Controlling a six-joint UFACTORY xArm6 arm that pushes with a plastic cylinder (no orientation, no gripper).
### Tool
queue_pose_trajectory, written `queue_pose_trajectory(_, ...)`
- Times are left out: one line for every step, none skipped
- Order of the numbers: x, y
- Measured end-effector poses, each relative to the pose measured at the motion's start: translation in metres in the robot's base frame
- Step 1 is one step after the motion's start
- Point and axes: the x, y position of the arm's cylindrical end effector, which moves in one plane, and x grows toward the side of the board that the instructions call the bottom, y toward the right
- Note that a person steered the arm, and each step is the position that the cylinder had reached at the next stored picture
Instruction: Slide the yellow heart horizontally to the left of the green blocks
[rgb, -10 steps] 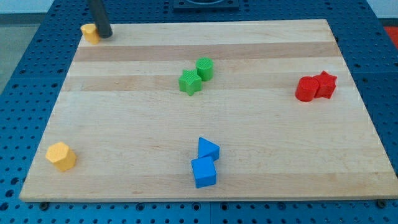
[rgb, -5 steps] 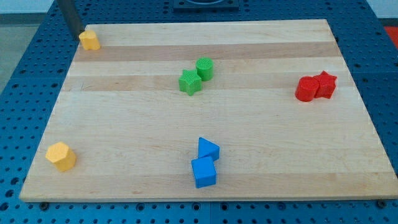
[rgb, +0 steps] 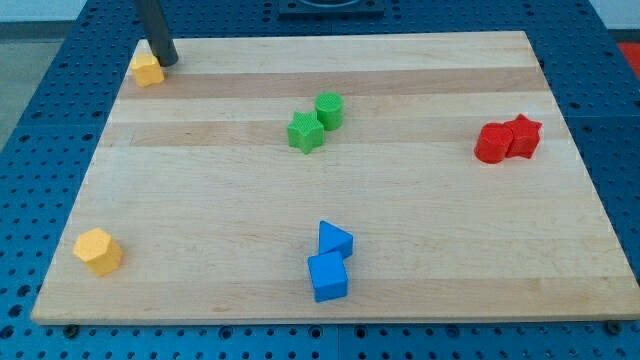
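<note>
The yellow heart (rgb: 147, 71) lies at the board's top left corner. My tip (rgb: 167, 60) stands just above and to the right of it, touching or nearly touching its upper right side. The green star (rgb: 305, 131) and the green cylinder (rgb: 329, 109) sit together near the board's upper middle, well to the right of the heart and lower in the view.
A yellow hexagon (rgb: 98, 250) lies near the bottom left corner. A blue triangle (rgb: 335, 240) and a blue cube (rgb: 328, 277) sit at the bottom middle. A red cylinder (rgb: 492, 143) and a red star (rgb: 523, 135) sit at the right. The board's top left edge (rgb: 125, 70) is close to the heart.
My tip went from the heart's right to its upper left, then back to its upper right. The heart has shifted slightly down. The other blocks have not moved.
</note>
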Motion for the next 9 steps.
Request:
queue_pose_trajectory(-0.002,-0.007)
queue_pose_trajectory(-0.02,-0.018)
queue_pose_trajectory(-0.009,-0.019)
queue_pose_trajectory(0.019,-0.019)
queue_pose_trajectory(0.046,-0.019)
queue_pose_trajectory(0.075,-0.019)
queue_pose_trajectory(0.079,-0.017)
queue_pose_trajectory(0.054,-0.03)
queue_pose_trajectory(0.077,-0.055)
